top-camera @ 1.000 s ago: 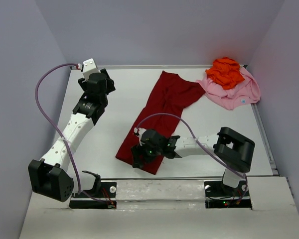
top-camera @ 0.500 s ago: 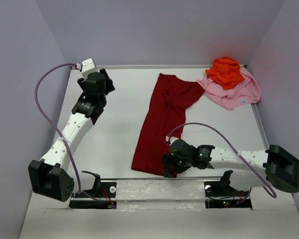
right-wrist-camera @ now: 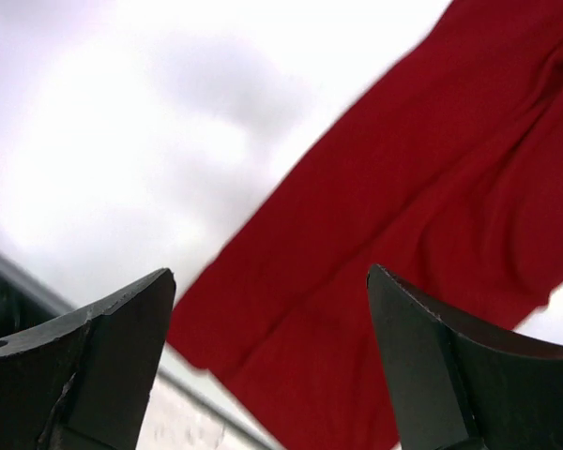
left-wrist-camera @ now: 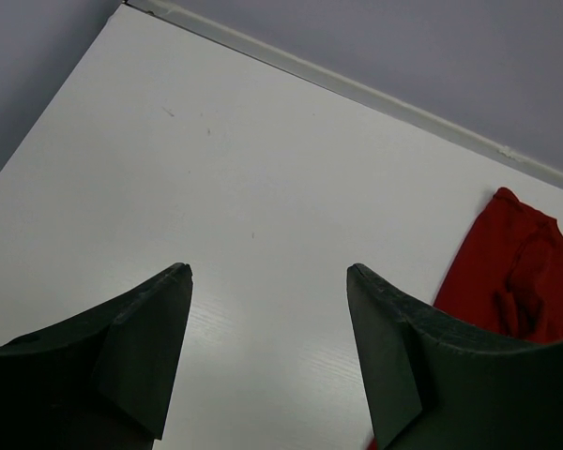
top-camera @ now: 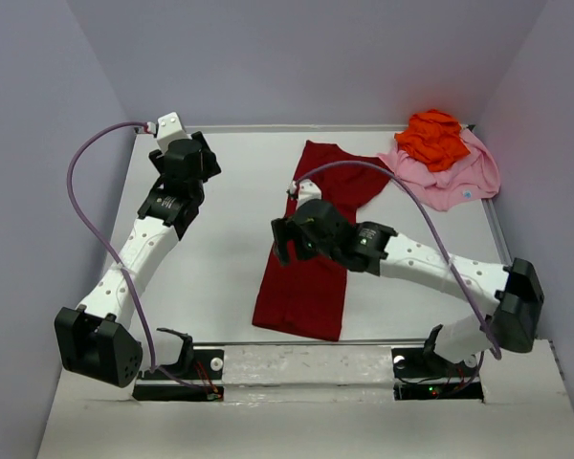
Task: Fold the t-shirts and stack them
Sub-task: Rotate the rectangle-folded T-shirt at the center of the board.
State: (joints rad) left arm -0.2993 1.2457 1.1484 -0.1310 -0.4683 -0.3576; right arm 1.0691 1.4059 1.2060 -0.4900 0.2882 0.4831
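The dark red t-shirt [top-camera: 311, 277] lies as a long narrow strip, running from the back middle of the table to the front edge. It crosses the right wrist view [right-wrist-camera: 403, 187] and shows at the right of the left wrist view [left-wrist-camera: 525, 272]. My right gripper [top-camera: 281, 239] hovers open over the strip's left edge, holding nothing [right-wrist-camera: 270, 272]. My left gripper [top-camera: 203, 158] is open and empty at the back left, over bare table [left-wrist-camera: 267, 268]. The bright orange t-shirt [top-camera: 430, 136] sits crumpled on the light pink t-shirt [top-camera: 454, 182] in the back right corner.
The white table [top-camera: 210, 277] has a raised rim along its back [top-camera: 258, 127] and a rail at the front [top-camera: 297, 359]. Purple-grey walls close in at left, back and right. A purple cable [top-camera: 411, 206] arcs over the right arm.
My right arm has swung from the shirt's front hem up to its middle, jaws opening a little wider. The shirt's front end has shifted right. The left arm stayed still.
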